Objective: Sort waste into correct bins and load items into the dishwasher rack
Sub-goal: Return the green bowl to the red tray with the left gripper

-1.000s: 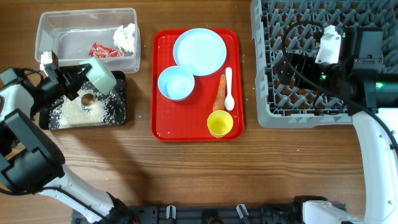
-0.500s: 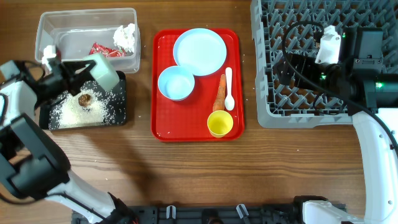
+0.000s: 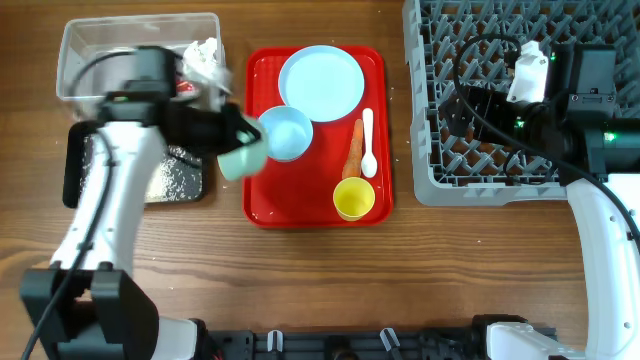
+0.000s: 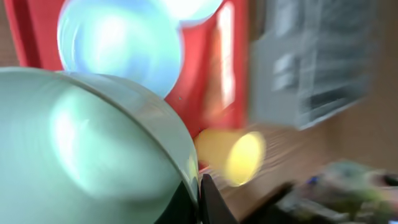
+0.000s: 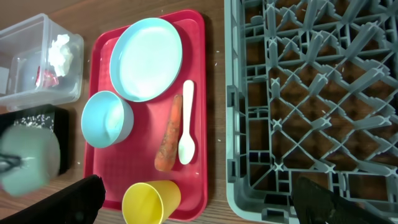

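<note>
Overhead: the left tool (image 3: 238,140) is clamped on the rim of the mint bowl (image 3: 243,158). It holds the bowl tilted in the air over the left rim of the red tray (image 3: 300,215), just beside the blue bowl (image 3: 285,133). Also on that tray are the plate (image 3: 320,82), carrot (image 3: 354,150), spoon (image 3: 368,142) and cup (image 3: 353,198). To the left on the tabletop (image 3: 300,280), the tub (image 3: 100,45) holds the tissue (image 3: 205,55) and the wrapper (image 3: 183,88). The black tray (image 3: 75,165) below it carries rice (image 3: 180,180). The right arm sits over the rack (image 3: 470,160); its tool is open and empty.

Left wrist: the view is blurred. The mint bowl (image 4: 93,143) fills the lower left, with the left tool (image 4: 198,199) pinching its edge. Beyond it are the blue bowl (image 4: 118,46), red tray (image 4: 211,93), cup (image 4: 239,158) and rack (image 4: 311,62).

Right wrist: the right tool (image 5: 198,193) is spread wide and holds nothing, with one dark finger at each lower corner. Below it lie the rack (image 5: 311,93) and the red tray (image 5: 99,62), which carries the plate (image 5: 146,59), blue bowl (image 5: 106,118), carrot (image 5: 169,137), spoon (image 5: 186,124) and cup (image 5: 151,202). The mint bowl (image 5: 28,162) shows blurred at far left, in front of the black tray (image 5: 37,118). The tub (image 5: 25,37) above holds the tissue (image 5: 60,50) and wrapper (image 5: 45,76).
</note>
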Tool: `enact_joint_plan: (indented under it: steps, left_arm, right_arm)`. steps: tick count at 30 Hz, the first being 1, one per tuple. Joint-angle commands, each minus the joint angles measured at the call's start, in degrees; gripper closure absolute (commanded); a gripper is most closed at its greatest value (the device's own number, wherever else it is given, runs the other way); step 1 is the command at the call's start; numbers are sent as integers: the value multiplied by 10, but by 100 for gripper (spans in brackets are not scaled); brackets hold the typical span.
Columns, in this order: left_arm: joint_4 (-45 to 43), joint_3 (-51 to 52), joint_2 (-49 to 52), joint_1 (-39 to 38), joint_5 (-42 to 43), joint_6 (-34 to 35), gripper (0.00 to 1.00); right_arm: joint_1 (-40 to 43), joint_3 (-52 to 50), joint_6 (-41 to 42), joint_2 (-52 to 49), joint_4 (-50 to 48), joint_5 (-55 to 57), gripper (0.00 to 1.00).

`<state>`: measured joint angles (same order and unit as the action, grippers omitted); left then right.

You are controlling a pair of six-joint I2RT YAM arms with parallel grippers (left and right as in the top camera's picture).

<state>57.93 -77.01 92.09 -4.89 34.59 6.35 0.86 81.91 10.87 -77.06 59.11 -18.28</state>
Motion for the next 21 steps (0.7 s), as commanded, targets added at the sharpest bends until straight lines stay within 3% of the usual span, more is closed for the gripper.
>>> enact_joint_plan:
  steps: [1,8,21]
  left_arm:
    - [2,13,5,-89,-182,3,96]
    - [-59,55,23,-194,-235,4,96]
    - [-93,70,80,-245,-246,35,96]
  right_arm:
    - [1,9,-3,-8,-6,7,0]
    - [1,9,-2,-8,-11,7,0]
    - [1,9,-3,-8,-14,7,0]
